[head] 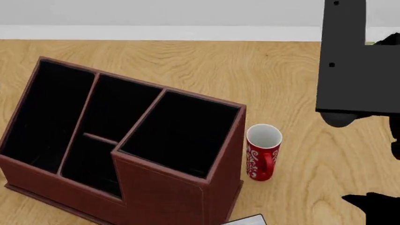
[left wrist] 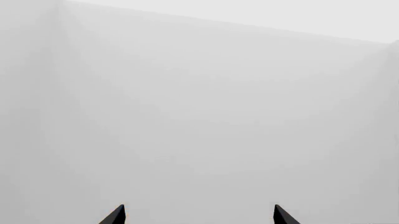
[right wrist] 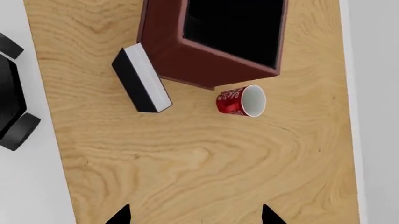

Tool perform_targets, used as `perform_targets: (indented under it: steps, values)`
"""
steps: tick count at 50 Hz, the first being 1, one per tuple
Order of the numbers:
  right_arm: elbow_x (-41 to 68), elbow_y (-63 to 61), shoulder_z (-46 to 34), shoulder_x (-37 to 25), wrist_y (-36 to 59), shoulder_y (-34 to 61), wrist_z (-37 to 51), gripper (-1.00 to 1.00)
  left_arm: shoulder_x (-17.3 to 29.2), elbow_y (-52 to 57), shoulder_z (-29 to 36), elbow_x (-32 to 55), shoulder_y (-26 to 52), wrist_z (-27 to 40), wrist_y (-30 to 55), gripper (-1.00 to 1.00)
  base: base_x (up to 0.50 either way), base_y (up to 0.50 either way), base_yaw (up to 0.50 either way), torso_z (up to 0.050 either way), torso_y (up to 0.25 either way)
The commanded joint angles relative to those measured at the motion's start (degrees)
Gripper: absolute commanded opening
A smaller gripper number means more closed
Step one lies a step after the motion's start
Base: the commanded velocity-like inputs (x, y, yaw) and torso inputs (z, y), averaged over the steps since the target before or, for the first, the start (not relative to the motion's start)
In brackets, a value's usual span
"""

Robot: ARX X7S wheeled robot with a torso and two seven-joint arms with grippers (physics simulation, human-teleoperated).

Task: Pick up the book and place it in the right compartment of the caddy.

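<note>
The book (right wrist: 142, 79) lies on the wooden table (right wrist: 206, 158), in the upper left part of the right wrist picture, with its white page edges showing. It rests just beside the front wall of the caddy (right wrist: 199, 65), perhaps touching it. In the head picture only a corner of the book (head: 245, 221) shows at the bottom edge. The right compartment (head: 181, 133) is empty, and a red mug (head: 262, 152) stands just beside the caddy's right wall.

The right gripper (right wrist: 196, 215) hangs high above the table, well apart from the book; its two tips stand apart with nothing between them. The left gripper (left wrist: 199, 215) also has its tips apart, and it faces only a blank pale surface.

I judge that the picking step is not yet begun. The next move calls for bringing the right gripper over the book and lowering it, with the jaws turned across the book's thickness, keeping clear of the caddy wall and the mug.
</note>
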State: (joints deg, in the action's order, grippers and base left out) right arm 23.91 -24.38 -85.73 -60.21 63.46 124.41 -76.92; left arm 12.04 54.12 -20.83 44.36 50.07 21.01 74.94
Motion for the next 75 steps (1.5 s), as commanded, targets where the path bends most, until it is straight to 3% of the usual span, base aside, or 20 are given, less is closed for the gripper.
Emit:
perform_targets:
  steps: [1, 24, 45, 75]
  values:
    - [0.6, 0.2, -3.1, 0.5, -3.5, -3.9, -0.9, 1.00, 0.6, 0.0, 0.3, 0.8, -0.3, 0.7, -0.5, 1.00, 0.00, 0.00, 0.00, 0.000, 0.000]
    - [3.4, 6.2, -1.9, 5.5, -12.2, -15.9, 7.1, 1.00, 2.1, 0.1, -0.4, 2.8, -1.1, 2.5, -0.8, 1.00, 0.00, 0.00, 0.00, 0.000, 0.000]
    - [5.1, 8.2, -0.8, 6.2, -18.1, -23.7, 13.3, 1.00, 3.4, -0.1, -0.5, 4.2, -1.7, 4.0, -1.5, 1.00, 0.00, 0.00, 0.00, 0.000, 0.000]
    - [-2.0, 14.8, -2.0, 8.1, -34.8, -31.6, 18.6, 1.00, 4.8, -0.3, -0.1, 6.5, -1.5, 6.4, -2.1, 1.00, 0.00, 0.00, 0.00, 0.000, 0.000]
